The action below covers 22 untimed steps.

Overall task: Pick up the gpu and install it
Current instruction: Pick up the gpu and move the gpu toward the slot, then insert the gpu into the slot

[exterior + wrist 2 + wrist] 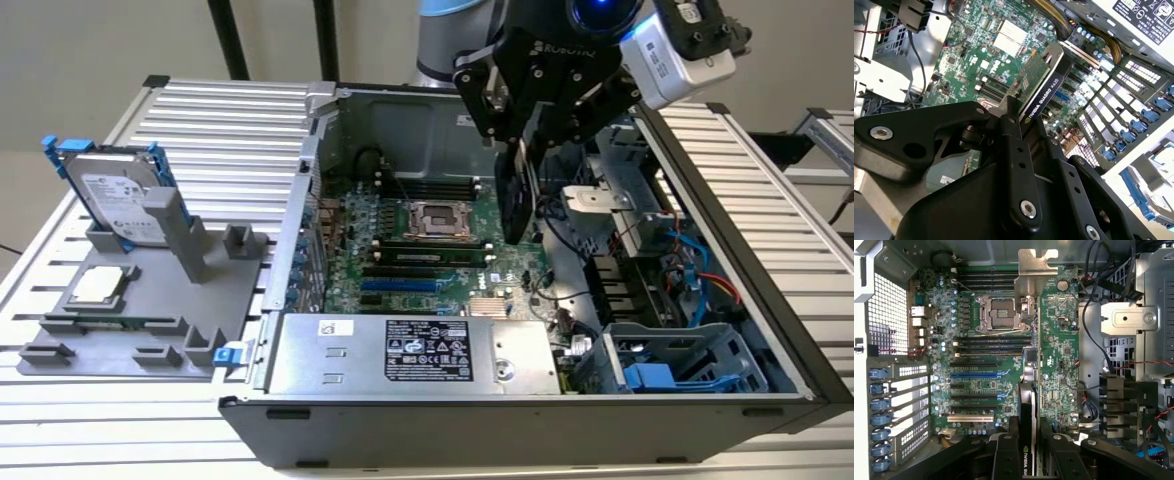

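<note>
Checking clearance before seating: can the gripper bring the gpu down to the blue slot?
Probably yes: the gripper, shut on the gpu, hangs above the motherboard, and nothing lies over the blue slot.

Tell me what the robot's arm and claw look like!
The arm is a round silver-grey tube with a glowing blue light. Its gripper is black, with chunky jointed fingers held by silver bolts, white lettering, and a pale camera beside it.

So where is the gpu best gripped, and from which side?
Take the gpu by its upper edge, from above, fingers on its two flat faces, as the gripper holds it. The thin card hangs upright above the motherboard, its lower part free.
</note>
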Motion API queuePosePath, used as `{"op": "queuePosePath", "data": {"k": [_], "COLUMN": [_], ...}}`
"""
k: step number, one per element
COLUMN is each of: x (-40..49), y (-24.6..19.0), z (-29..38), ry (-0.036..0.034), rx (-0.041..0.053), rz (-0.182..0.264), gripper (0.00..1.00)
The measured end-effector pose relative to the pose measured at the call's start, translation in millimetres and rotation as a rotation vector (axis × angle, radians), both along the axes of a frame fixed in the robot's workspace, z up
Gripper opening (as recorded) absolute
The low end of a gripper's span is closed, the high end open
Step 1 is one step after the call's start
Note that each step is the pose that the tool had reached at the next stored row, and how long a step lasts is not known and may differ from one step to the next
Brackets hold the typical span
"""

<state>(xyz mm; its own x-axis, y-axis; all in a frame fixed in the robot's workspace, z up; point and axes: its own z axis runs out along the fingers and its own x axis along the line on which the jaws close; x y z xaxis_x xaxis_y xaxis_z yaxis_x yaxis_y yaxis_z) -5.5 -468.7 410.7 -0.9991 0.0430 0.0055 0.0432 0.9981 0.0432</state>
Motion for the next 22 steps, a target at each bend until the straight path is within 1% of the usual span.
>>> {"op": "queuePosePath", "data": {"k": [12, 22], "x": [0.4, 0.4], "y": [0.0, 0.0], "z": [0.0, -0.1], "ry": [-0.0001, -0.0001], "rx": [0.0001, 0.0001], "rz": [0.002, 0.038], "gripper": [0.00, 0.00]}}
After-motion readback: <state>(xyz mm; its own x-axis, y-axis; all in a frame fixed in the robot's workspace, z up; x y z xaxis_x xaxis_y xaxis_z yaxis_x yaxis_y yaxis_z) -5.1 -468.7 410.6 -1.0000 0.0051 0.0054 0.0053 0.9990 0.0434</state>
